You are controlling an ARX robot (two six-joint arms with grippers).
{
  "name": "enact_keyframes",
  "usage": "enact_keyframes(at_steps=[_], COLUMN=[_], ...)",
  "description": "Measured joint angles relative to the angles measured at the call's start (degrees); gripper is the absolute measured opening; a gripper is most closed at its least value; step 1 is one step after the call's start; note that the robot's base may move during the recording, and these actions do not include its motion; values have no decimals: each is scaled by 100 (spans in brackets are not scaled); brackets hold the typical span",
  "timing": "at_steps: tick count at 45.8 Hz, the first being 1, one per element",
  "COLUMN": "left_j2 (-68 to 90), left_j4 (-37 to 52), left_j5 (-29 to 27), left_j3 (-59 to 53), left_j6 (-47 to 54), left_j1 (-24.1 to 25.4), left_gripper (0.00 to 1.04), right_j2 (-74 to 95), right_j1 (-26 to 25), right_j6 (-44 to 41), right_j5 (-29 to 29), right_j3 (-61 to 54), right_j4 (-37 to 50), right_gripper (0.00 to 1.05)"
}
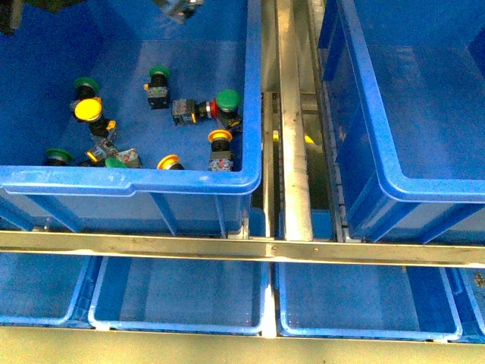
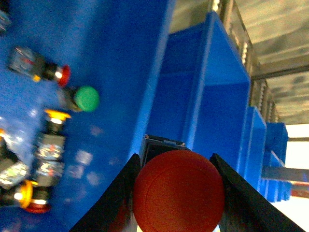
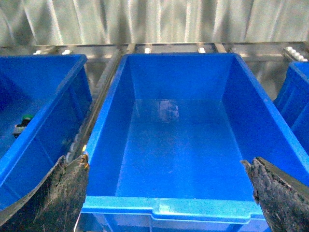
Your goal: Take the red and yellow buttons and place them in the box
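Your left claw (image 2: 175, 162) is closed on a red button (image 2: 179, 193), its fingers pinching the round cap from both sides. That cap looks smooth and curved, so I judge it could swivel or slip out if you swing fast. It hangs over the source bin (image 2: 120, 58), where the loose buttons (image 1: 87, 110) lie, and a drop here only costs a re-pick. Further on, the bin wall and the metal rail (image 1: 292, 114) stand between you and the empty box (image 3: 169, 205). Carry low and you may clip the rim; release early and the button falls into the gap. Your right claw (image 3: 165, 162) hovers over the box, wide open and empty, so the arms could meet there.
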Motion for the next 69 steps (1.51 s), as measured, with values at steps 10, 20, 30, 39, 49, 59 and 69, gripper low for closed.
enact_keyframes(at_steps=[10, 20, 30, 39, 49, 59, 69], left_j2=[-17, 42, 354, 782, 1045, 1091, 1104], left_j4=[168, 413, 649, 695, 654, 654, 654], left_j5=[96, -42, -208, -326, -389, -431, -428], left_j3=[-175, -396, -339, 35, 404, 527, 531], left_j6=[-614, -1113, -1460, -1598, -1624, -1626, -1626], left_j1=[-813, -1556, -2083, -2406, -2479, -2503, -2514], left_gripper=[34, 34, 34, 34, 34, 34, 34], right_j2=[0, 0, 0, 0, 2, 2396, 4870], right_j1=[0, 0, 0, 0, 0, 743, 1130], right_j6=[0, 0, 0, 0, -2, -774, -1746], right_j5=[0, 0, 2, 0, 0, -234, -577], right_j3=[0, 0, 0, 0, 2, 850, 1172], right_j4=[0, 0, 0, 0, -2, -957, 1237], right_gripper=[99, 99, 99, 99, 99, 99, 99])
